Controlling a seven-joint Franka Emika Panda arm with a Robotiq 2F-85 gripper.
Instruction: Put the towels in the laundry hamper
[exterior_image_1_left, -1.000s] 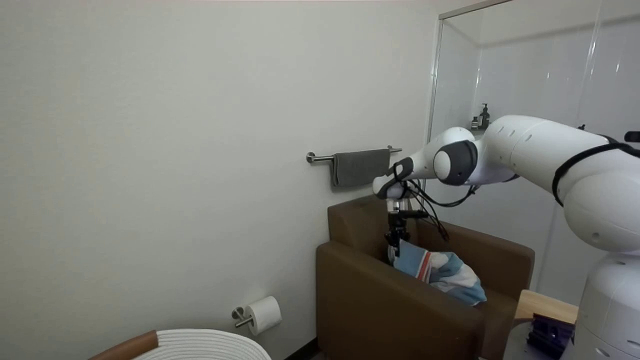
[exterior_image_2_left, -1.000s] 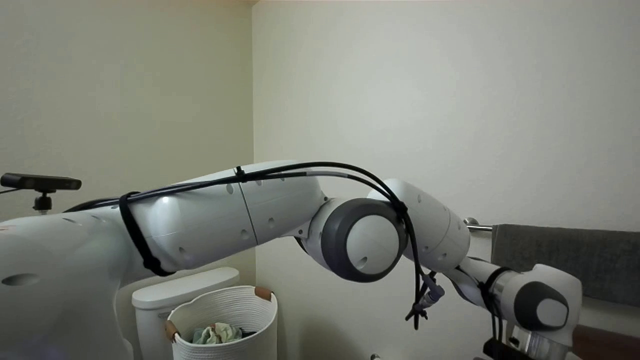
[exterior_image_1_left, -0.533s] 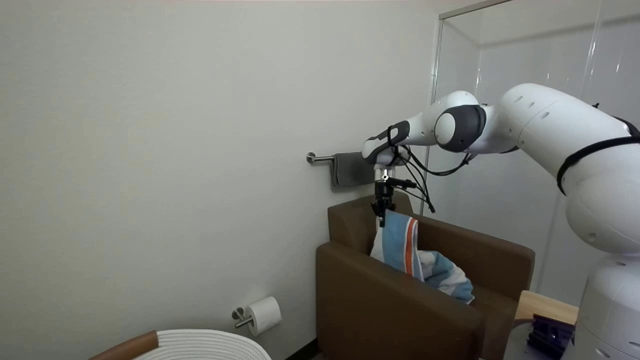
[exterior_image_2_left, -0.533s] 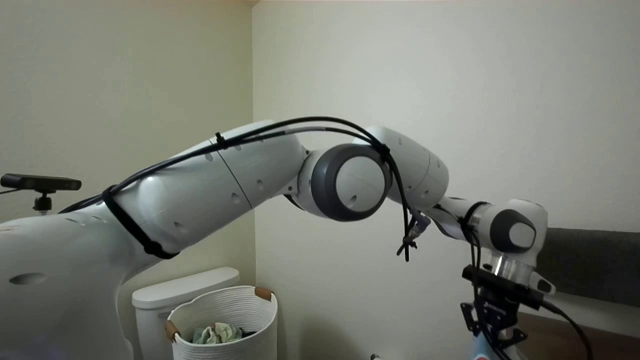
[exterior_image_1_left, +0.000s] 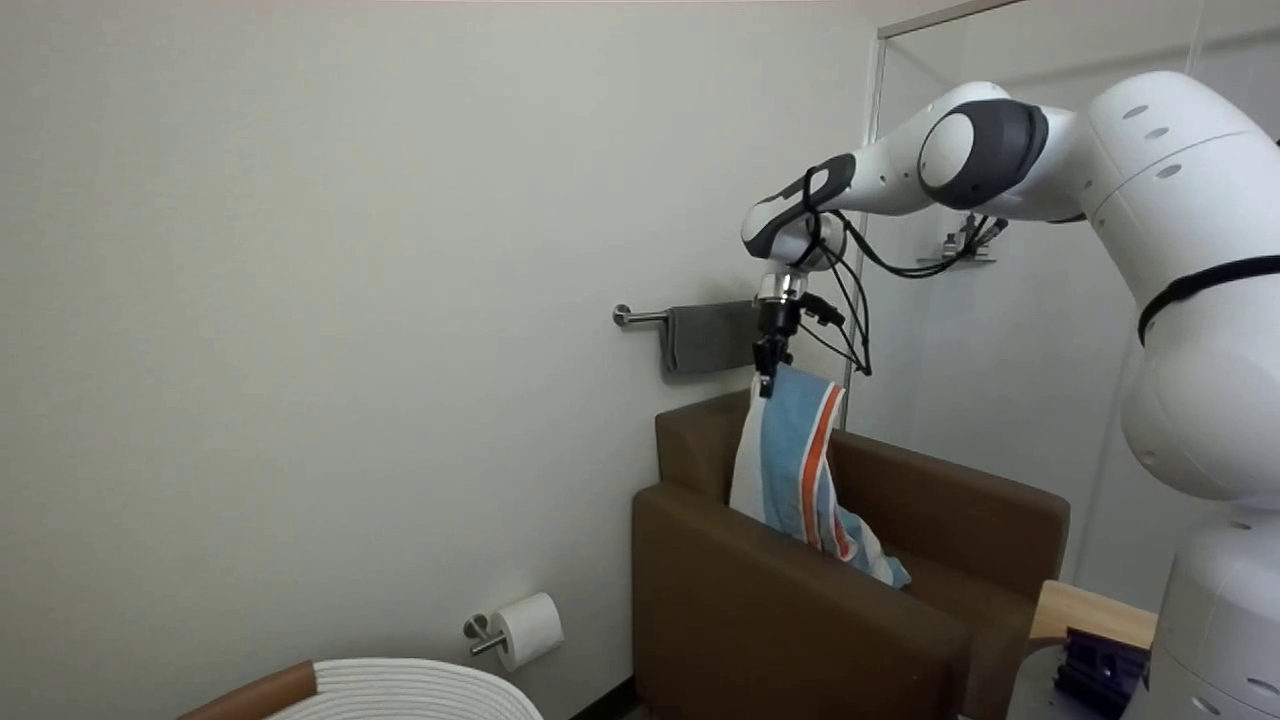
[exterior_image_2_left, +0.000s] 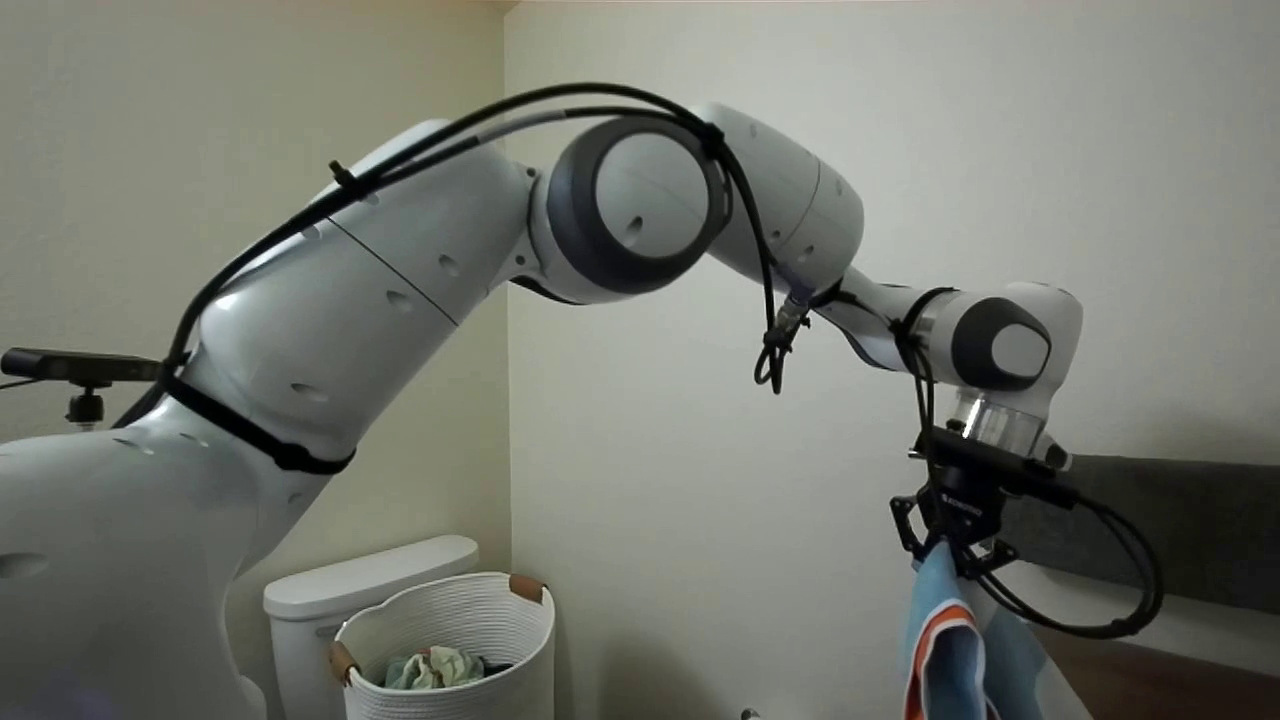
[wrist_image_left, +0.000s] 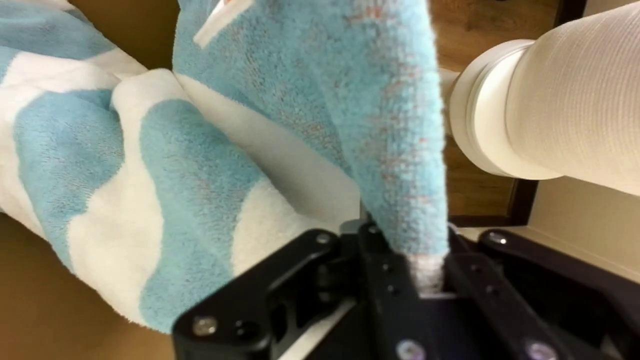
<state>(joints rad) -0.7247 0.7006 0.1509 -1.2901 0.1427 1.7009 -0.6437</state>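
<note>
- The Robotiq gripper (wrist_image_left: 412, 240) is clamped on the blue-and-white striped towel (exterior_image_1_left: 795, 440), a bunched upper end being pinched between its jaws.
- This towel is suspended over the brown armchair (exterior_image_1_left: 700, 440), its long axis run from the tool towards 5 o'clock in an exterior view; whether its lower end is borne by the seat (exterior_image_1_left: 960, 590) is hidden by the near armrest (exterior_image_1_left: 790, 600).
- The next carry is judged to turn on the bearing of the rope laundry hamper (exterior_image_2_left: 505, 690): about 9 o'clock from the tool in an exterior view, lower and well apart. In an exterior view its rim (exterior_image_1_left: 420, 680) is found near 8 o'clock; in the wrist view its ribbed side (wrist_image_left: 575, 95) seems to be shown at 1 o'clock.
- The armrest, then the rim, must be cleared by the trailing cloth; it might be snagged by the brown handles (exterior_image_2_left: 527, 588) near 2 and 8 o'clock of the mouth.
- Free room for the swing seems to be offered before the plain wall (exterior_image_1_left: 350, 350), the toilet paper roll (exterior_image_1_left: 530, 630) being mounted well below.
- Inside the hamper a pale green patterned towel (exterior_image_2_left: 437, 668) is lodged low.
- A dark grey towel (exterior_image_1_left: 705, 340) is hung on the towel bar (exterior_image_1_left: 645, 317), at 10 o'clock from the tool.
</note>
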